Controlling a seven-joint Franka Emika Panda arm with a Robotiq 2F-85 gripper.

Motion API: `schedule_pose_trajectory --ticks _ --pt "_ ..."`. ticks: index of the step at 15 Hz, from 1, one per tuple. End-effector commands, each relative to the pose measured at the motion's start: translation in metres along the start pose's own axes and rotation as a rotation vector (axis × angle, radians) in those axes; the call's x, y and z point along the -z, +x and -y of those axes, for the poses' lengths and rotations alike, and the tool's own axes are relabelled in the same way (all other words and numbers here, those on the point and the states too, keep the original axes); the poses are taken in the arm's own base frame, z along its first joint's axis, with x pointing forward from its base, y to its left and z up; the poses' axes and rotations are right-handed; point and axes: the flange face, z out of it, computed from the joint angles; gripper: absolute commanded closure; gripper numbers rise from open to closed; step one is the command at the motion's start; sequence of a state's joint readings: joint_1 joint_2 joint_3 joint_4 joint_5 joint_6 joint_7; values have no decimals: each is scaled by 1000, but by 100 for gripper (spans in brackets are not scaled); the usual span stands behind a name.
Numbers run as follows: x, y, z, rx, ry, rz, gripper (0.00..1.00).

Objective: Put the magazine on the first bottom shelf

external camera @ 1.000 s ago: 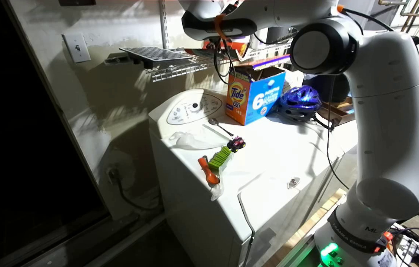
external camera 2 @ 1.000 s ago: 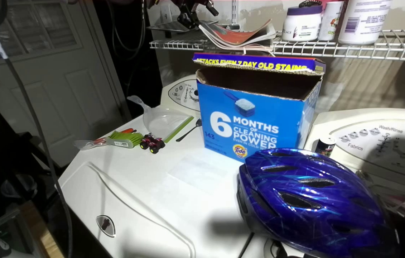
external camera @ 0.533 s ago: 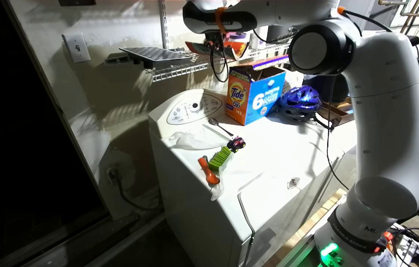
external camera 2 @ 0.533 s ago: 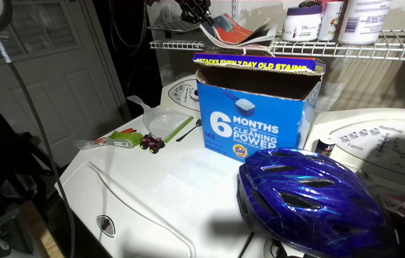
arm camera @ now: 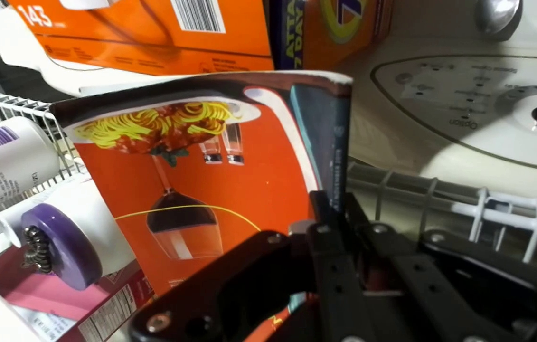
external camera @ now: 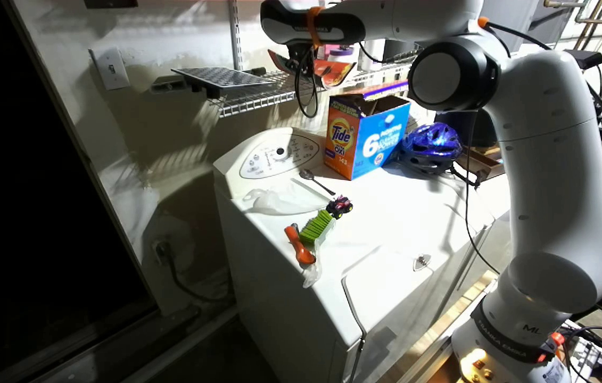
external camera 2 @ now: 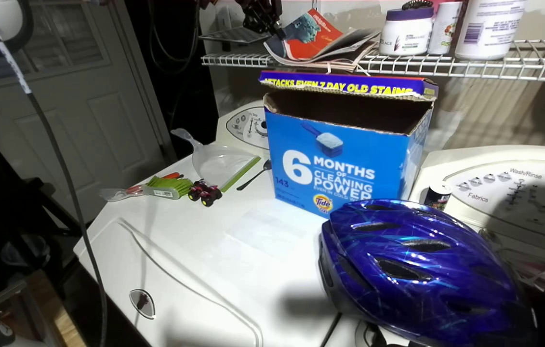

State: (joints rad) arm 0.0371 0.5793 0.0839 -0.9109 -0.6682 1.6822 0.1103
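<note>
Jaws: black, closed tightly, pinching the spine edge of the magazine (arm camera: 230, 185) between their tips

Magazine: bowed, over the wire shelf (external camera 2: 474, 68), pages fanning apart at one end; whether the shelf bears its weight cannot be told; in the wrist view an orange-red cover shows spaghetti and an upside-down glass of dark wine; the other cover, in an exterior view, is orange-red with a blue-green picture and a title too small to read; lettering along the spine is blurred

Shelf goods: near the magazine, a white jar (external camera 2: 405, 36) with purple lid, words only partly legible; beside it a slim white container (external camera 2: 444, 29), then a larger white bottle (external camera 2: 491, 31) with barcode and blurred print

Tide box (external camera 2: 349, 164): open-topped, below the magazine; flap reads "ATTACKS EVEN 7 DAY OLD STAINS", blue front "6 MONTHS OF CLEANING POWER" and "143", orange side "Tide", "Oxi" and "143"

White appliance (external camera: 402, 223): carries the Tide box, a toy truck (external camera 2: 205, 193), a green brush (external camera 2: 168, 187) and a dark spoon (external camera 2: 255, 174); its panel says "Option"

Second panel (external camera 2: 503, 193): "Wash/Rinse" and "Fabrics", behind a blue helmet (external camera 2: 445, 272)

Robot arm (external camera: 551, 159): "FRANKA EMIKA" on the black base band, "ML" near it
</note>
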Motion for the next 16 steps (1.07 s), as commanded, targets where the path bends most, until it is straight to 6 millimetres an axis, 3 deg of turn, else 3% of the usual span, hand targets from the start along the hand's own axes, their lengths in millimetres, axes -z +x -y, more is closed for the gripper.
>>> schedule_pose_trajectory --ticks 1,16 --pt "1 -2 1 -8 5 -1 98" --pt "1 5 7 -167 111 -37 98"
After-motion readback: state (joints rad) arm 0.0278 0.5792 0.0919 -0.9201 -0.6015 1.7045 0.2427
